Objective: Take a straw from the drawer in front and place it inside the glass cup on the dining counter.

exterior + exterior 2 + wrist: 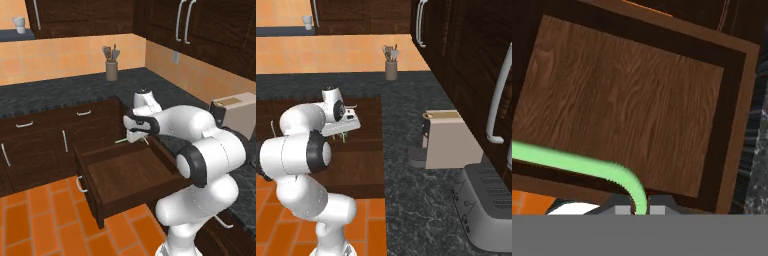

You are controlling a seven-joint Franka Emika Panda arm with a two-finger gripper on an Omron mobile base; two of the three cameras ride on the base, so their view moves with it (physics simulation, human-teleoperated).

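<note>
The straw (572, 162), thin and bright green, sits pinched between the jaws of the gripper (640, 210) at the bottom centre of the hand view. The jaws are pressed together on its short bent end. From the bend, the long shaft runs out toward the left edge of that frame, nearly level with only a slight rise. In the left base view the straw (121, 141) shows as a pale green sliver at centre frame, pointing left from the gripper (136, 136) and held above the open drawer (100, 200). Its long axis lies roughly horizontal, along the drawer's depth. The drawer, dark brown, stands pulled out below, its wooden floor bare in the hand view.

The step in hand appears to be lifting the straw clear and carrying it off. To do this well, the grip near the bend should stay firm, since the long free shaft could swing or catch the drawer wall; a straight rise before any turn seems wise.
</note>
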